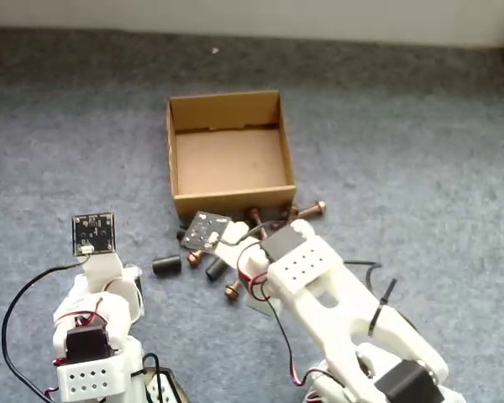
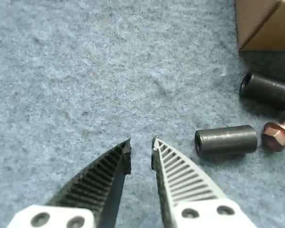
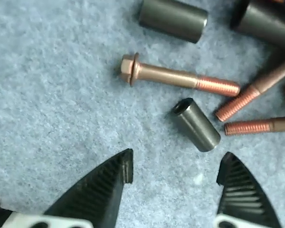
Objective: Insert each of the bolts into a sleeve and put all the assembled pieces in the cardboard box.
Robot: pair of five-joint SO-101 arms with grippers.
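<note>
Right gripper: wide open, empty. Sleeve just ahead of its gap, untouched; bolt beyond. Left gripper: barely ajar, empty; second sleeve off to one side, apart.

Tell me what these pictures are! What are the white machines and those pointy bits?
They are two robot arms on a grey carpet. One picture looks down from above on the left arm and the right arm. The other two come from small cameras on their wrists. The pointy bits are grippers, like pinching fingers. The left gripper is a little open, the right gripper wide open; neither holds anything. On the carpet lie coppery bolts, dark sleeves and an open cardboard box.
</note>
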